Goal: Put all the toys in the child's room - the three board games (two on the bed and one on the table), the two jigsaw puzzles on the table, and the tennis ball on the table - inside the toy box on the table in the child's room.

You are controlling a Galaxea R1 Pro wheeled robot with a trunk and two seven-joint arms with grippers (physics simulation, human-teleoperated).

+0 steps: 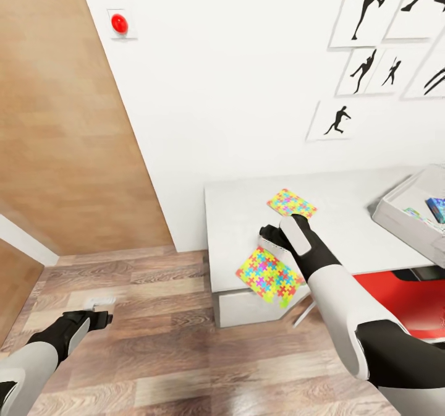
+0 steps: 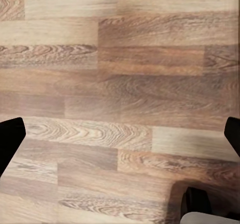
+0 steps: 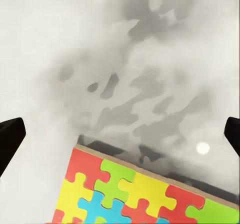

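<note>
Two jigsaw puzzles lie on the white table (image 1: 346, 230). The far jigsaw puzzle (image 1: 291, 203) is flat near the wall. The near jigsaw puzzle (image 1: 270, 275) (image 3: 145, 194) hangs partly over the table's front edge. My right gripper (image 1: 270, 238) (image 3: 120, 134) hovers open just above this puzzle's far edge, touching nothing. The toy box (image 1: 402, 218) stands at the table's right end with a blue board game (image 1: 437, 209) inside. My left gripper (image 1: 99, 308) (image 2: 120, 134) is open and empty, high over the wooden floor. The tennis ball and the bed are out of view.
A red chair (image 1: 402, 292) is tucked under the table's right part. A wooden panel wall (image 1: 62, 125) rises at the left. A red button (image 1: 118, 24) and framed silhouettes (image 1: 364, 70) hang on the white wall. Wooden floor (image 1: 154, 342) spreads before the table.
</note>
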